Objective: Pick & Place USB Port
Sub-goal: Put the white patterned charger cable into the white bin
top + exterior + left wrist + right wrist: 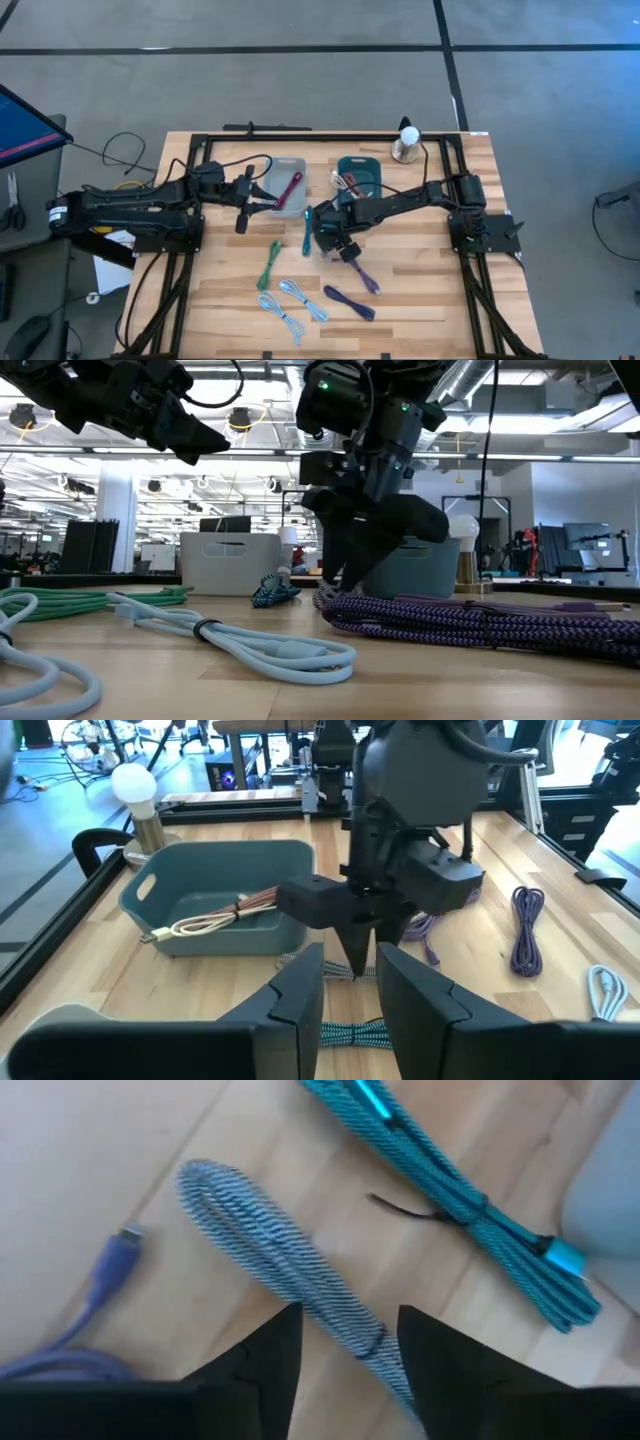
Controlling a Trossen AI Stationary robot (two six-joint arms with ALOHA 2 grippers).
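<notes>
Now, table (420, 290): wood, with many bundled cables lying on it.
Right arm: reaches in over the middle of the table.
Left arm: waits up in the air near the grey bin (287, 184).
Teal bin (358, 174): holds a white cable (205, 925).
Right gripper (346, 1342): fingers spread apart, low over the striped grey cable (285, 1268), one finger on each side.
Left gripper (350, 982): fingers spread a little, holding nothing.
Teal cable (455, 1205): lies just beside the striped one.
</notes>
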